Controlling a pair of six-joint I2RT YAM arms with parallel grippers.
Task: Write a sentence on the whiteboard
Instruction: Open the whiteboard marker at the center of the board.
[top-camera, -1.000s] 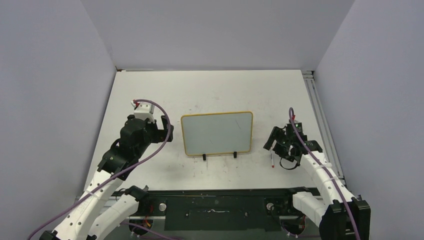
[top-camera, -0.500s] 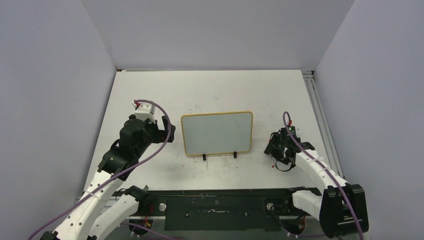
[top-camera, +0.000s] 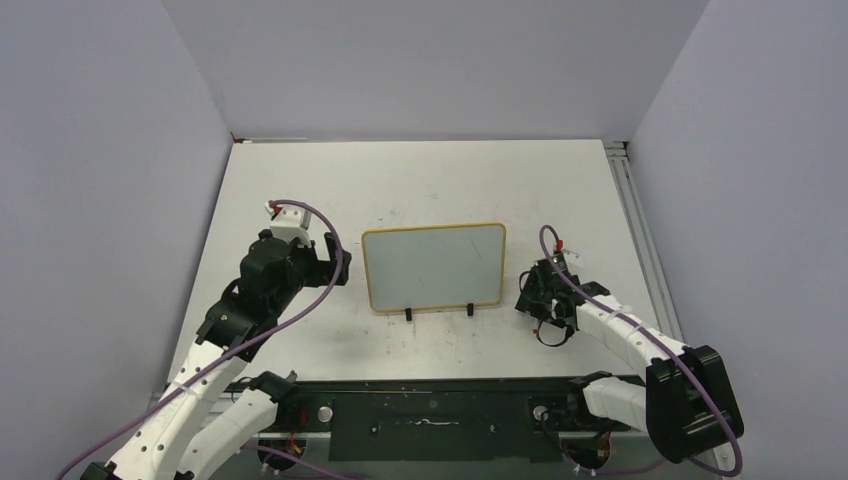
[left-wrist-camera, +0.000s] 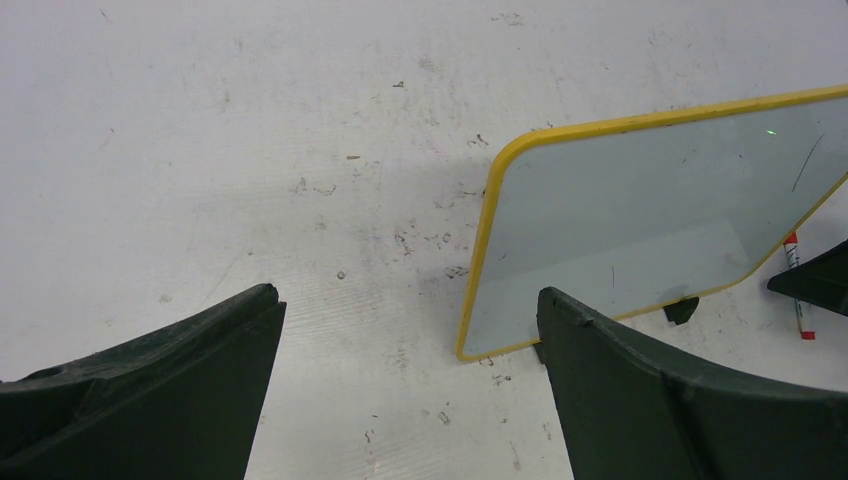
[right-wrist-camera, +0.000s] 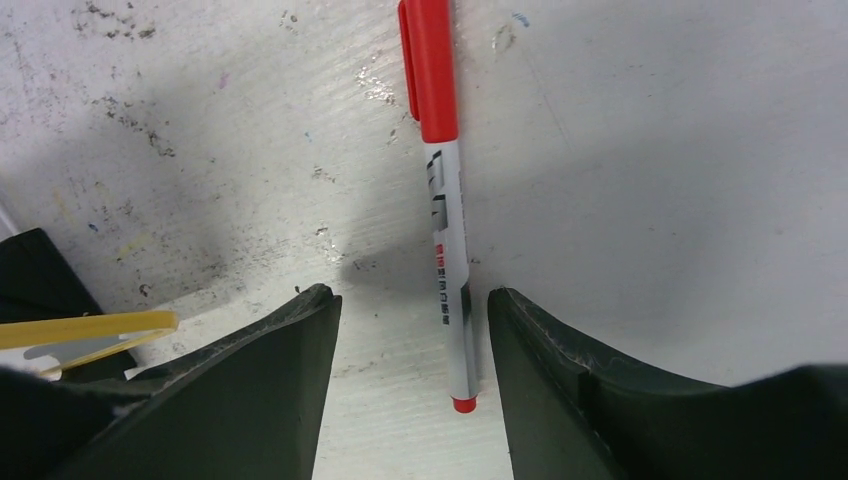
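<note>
The whiteboard stands on two black feet at the table's middle; it also shows in the left wrist view. Its face is blank apart from a few faint strokes; no sentence shows. A marker with a white barrel and red cap lies flat on the table right of the board. My right gripper is open and low over it, jaws either side of the barrel's rear end, the right finger close to it. The arm hides the marker in the top view. My left gripper is open and empty, left of the board.
A metal rail runs along the table's right edge. Grey walls close in the left, back and right sides. The arm bases and a black mounting bar sit at the near edge. The table surface is scuffed.
My right gripper has moved left and down over the marker, which now sits between its jaws. The left arm and the board have not moved.
</note>
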